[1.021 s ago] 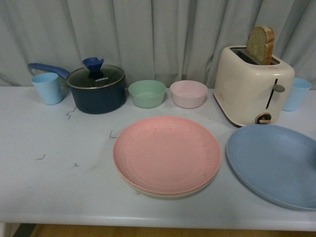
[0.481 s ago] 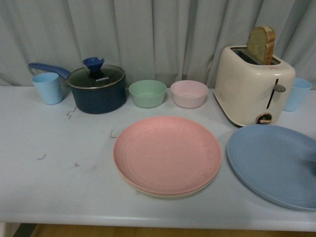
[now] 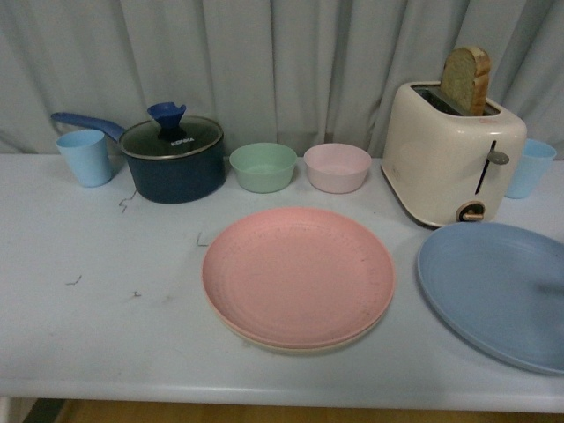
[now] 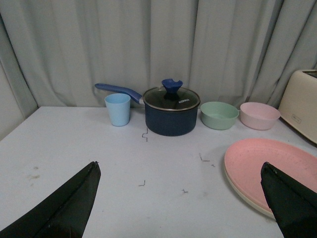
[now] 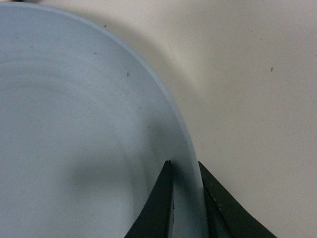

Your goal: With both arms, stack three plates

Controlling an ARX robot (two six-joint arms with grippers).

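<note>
The pink plate (image 3: 298,275) lies on the beige plate (image 3: 291,346) at the table's middle front; only the beige rim shows. The blue plate (image 3: 498,293) is at the front right, running past the picture's right edge. Neither arm shows in the front view. In the right wrist view my right gripper (image 5: 184,167) is shut on the blue plate's rim (image 5: 89,129), one finger inside and one outside. In the left wrist view my left gripper (image 4: 181,166) is open and empty above bare table, with the pink plate (image 4: 275,171) and the beige rim (image 4: 247,198) by one finger.
Along the back stand a light blue cup (image 3: 85,157), a dark blue lidded pot (image 3: 173,160), a mint-green bowl (image 3: 263,166), a pale pink bowl (image 3: 337,167), a cream toaster (image 3: 449,163) with bread and another blue cup (image 3: 531,167). The table's front edge (image 3: 264,397) is near.
The blue plate has shifted a little to the right, away from the pink stack. The pink and beige plates have not moved.
</note>
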